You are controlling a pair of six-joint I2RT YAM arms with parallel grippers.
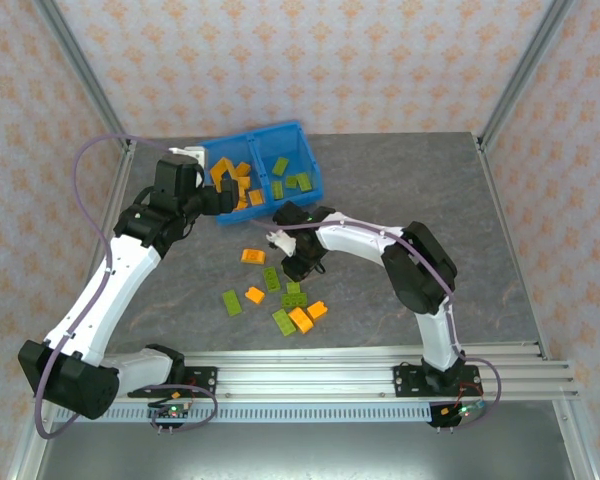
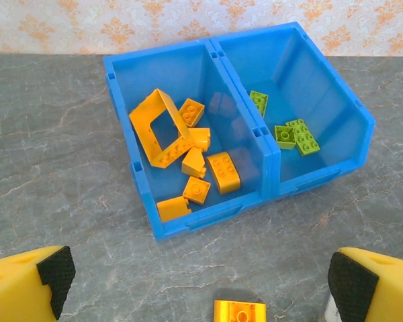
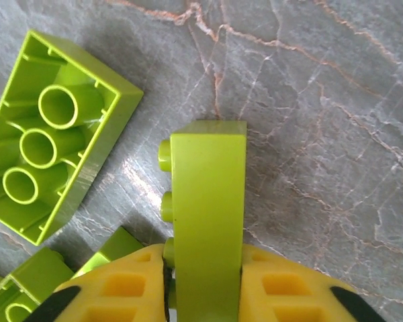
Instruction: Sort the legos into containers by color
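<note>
Right gripper [image 3: 205, 285] is clamped on a green brick [image 3: 208, 201]. The brick stands on edge between my fingers, studs facing left in the wrist view, pinched at its near end with most of its length sticking out ahead. I cannot tell whether it is clear of the table [image 3: 322, 134]. An upturned green brick [image 3: 57, 134] lies just beside it, hollow side up.

Left gripper [image 2: 203, 282] has its fingers spread wide with nothing between them, hovering in front of the blue bin [image 2: 208, 41]. One orange brick [image 2: 240, 312] sits on the table just below it.

Bin contents: the left compartment [image 2: 161, 70] holds the orange bricks [image 2: 221, 171] and the right compartment [image 2: 302, 67] holds the green bricks [image 2: 302, 137]. From overhead, loose bricks [image 1: 301, 319] of both colours lie on the table between the bin and my bases.

Step in hand, as I judge it: carry this green brick to the right compartment.

Notes for doing it well:
- Lift straight up first, because the upturned neighbour is close enough to snag or drag
- Hold the squeeze steady — an end grip on a long brick may let it pivot
- Come in over the front wall of the right compartment, away from the middle wall and away from my left arm at the bin's front
- Let go low inside, so the brick does not bounce across into the orange side
</note>
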